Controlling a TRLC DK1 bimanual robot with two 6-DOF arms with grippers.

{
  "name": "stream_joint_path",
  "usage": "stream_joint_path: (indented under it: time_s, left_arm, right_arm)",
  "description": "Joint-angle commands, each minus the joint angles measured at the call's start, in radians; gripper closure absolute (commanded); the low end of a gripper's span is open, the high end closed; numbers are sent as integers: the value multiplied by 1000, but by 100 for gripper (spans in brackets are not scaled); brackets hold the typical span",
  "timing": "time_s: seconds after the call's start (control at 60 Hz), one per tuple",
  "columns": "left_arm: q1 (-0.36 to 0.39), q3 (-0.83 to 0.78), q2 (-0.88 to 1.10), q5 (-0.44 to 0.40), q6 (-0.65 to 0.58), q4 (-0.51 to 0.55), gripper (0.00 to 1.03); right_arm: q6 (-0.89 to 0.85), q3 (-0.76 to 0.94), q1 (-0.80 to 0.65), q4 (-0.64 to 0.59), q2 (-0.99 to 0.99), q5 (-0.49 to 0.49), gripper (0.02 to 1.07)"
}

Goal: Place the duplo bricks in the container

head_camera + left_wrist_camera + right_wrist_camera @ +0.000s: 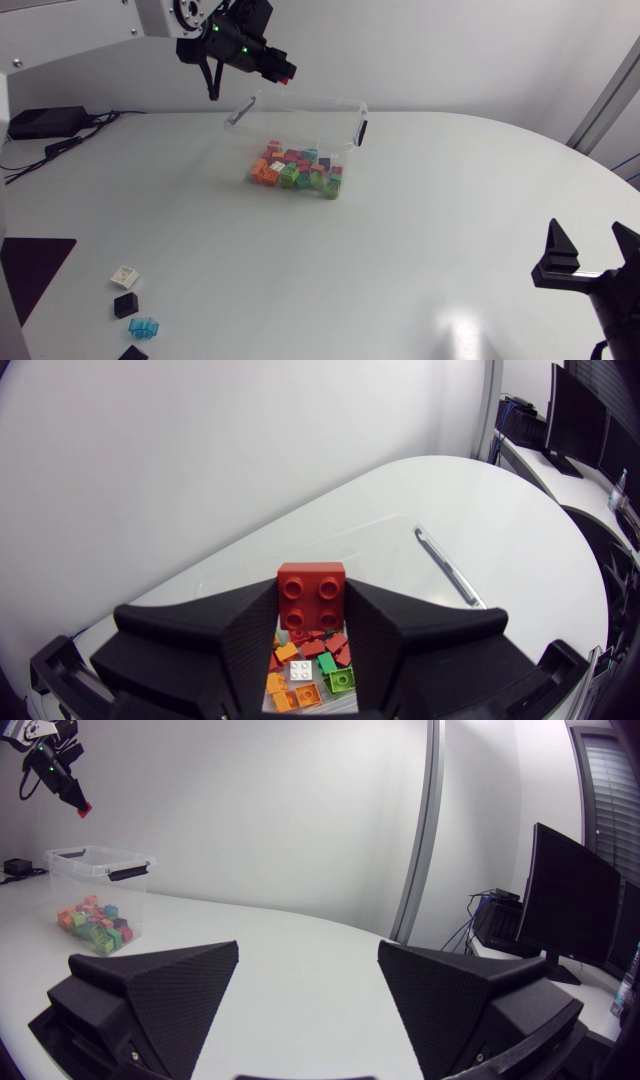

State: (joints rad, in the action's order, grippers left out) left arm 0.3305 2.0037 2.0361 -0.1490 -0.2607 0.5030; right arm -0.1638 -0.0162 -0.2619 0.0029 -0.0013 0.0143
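Container (pixel 300 98): clear plastic, smooth and shiny.
Red brick (pixel 311 596): hard plastic, smooth, a bit shiny.
Tabletop (pixel 420 230): white, smooth, with a soft shine.
Left end effector (pixel 312 622): matt black, with fine ridges.
Right end effector (pixel 309 955): matt black, grainy.

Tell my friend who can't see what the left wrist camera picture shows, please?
The left gripper holds a red duplo brick between its two black fingers, studs facing the camera. Under it stands a clear container with orange, red, green and white bricks at the bottom, on a white table.
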Motion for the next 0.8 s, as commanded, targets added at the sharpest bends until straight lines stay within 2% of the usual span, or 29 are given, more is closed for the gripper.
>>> stream_joint_path:
  time_s: [0.0,0.05,0.1,0.117,0.15,0.183,0.333,0.45,0.633,0.783]
  left_arm:
    - [2,98,81,5,28,57,78]
    - [2,136,113,14,26,98,55]
    - [2,158,133,17,21,135,39]
    - [2,161,139,23,18,152,28]
    - [4,161,145,32,9,172,14]
    - [4,159,150,39,-2,187,3]
    - [-11,150,127,40,-11,279,3]
    - [-53,95,21,37,-11,356,4]
    - [-165,-217,-274,39,-49,361,4]
    - [-269,-465,-470,39,-141,361,4]
  right_arm:
    - [-5,16,-2,-7,-5,1,6]
    - [-5,18,-2,-7,-5,1,6]
    - [-5,16,-2,-7,-5,1,6]
    - [-5,18,-2,-7,-5,1,6]
    - [-5,16,-2,-7,-5,1,6]
    - [-5,16,-2,-7,-5,1,6]
    - [-5,18,-2,-7,-5,1,6]
    - [-5,18,-2,-7,-5,1,6]
    - [-3,16,-2,-7,-5,1,6]
    - [-5,18,-2,-7,-5,1,6]
